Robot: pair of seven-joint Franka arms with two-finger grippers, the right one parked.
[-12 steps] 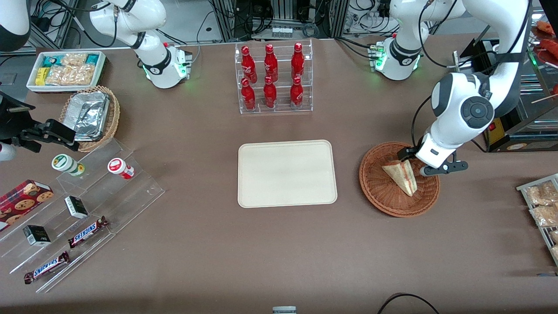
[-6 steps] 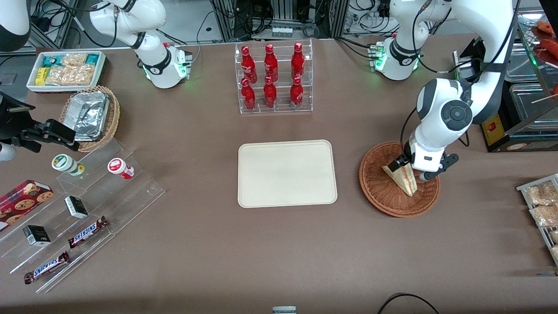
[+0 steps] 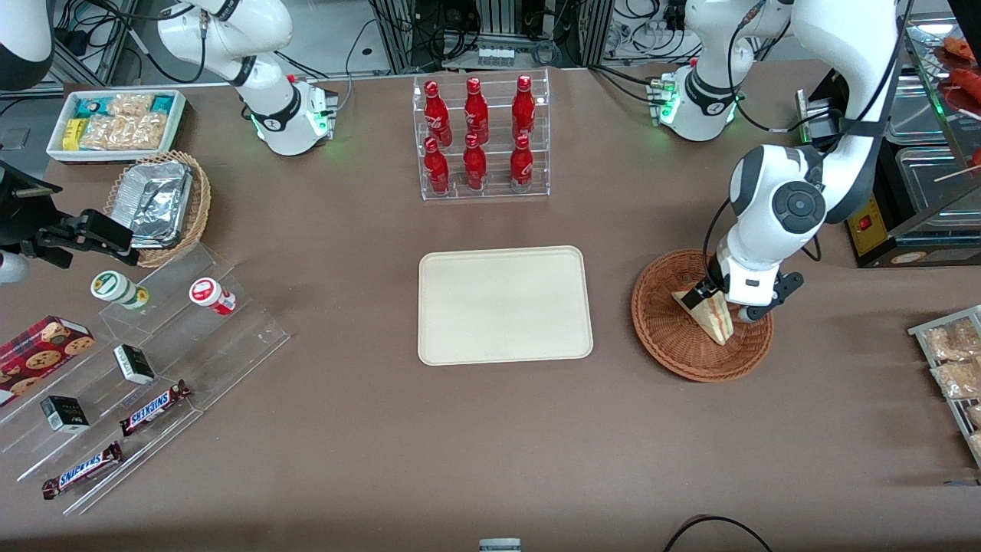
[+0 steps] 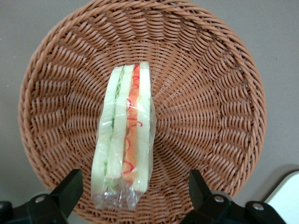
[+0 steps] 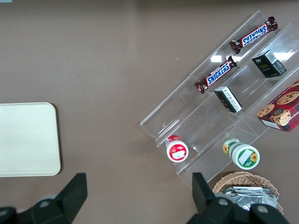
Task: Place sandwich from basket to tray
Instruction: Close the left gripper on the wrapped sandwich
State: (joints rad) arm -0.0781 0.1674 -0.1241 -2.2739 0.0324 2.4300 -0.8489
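Note:
The sandwich, a plastic-wrapped wedge of white bread with red and green filling, lies in the round reddish-brown basket toward the working arm's end of the table. My gripper hangs just over the basket, open, with a black finger on each side of the sandwich's wide end and a gap to both. The cream tray lies flat at the table's middle, beside the basket, with nothing on it.
A clear rack of red bottles stands farther from the camera than the tray. Toward the parked arm's end sit a tan basket of foil trays, a white snack bin and clear tiered shelves. Snack packets lie at the working arm's table edge.
The gripper has shifted a little over the basket and come down slightly, so its fingers now straddle the sandwich's wide end. The sandwich has not moved.

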